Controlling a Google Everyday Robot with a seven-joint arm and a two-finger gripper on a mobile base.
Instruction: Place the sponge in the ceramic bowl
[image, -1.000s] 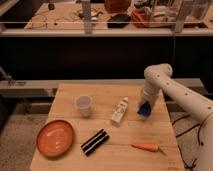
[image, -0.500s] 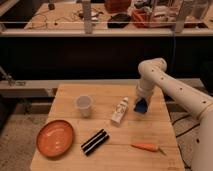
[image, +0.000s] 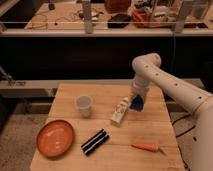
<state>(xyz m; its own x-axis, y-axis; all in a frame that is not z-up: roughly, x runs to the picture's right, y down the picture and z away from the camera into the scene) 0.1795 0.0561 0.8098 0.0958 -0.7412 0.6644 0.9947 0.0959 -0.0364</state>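
Observation:
The dark-blue sponge (image: 137, 104) hangs at the tip of my gripper (image: 136, 101), which is shut on it well above the wooden table, right of centre. It sits close beside the upper end of a white bottle (image: 120, 110). The orange ceramic bowl (image: 42, 141) rests at the table's front left corner, far to the left of the gripper and lower in the view. My white arm reaches in from the right and bends down to the gripper.
A translucent plastic cup (image: 84, 105) stands between the gripper and the bowl. A black two-bar object (image: 95, 141) lies right of the bowl. A carrot (image: 147, 147) lies front right. A cluttered bench runs behind the table (image: 107, 92).
The arm has swung left with the sponge in the gripper, from near the right edge towards the white bottle. Everything else on the table has stayed put.

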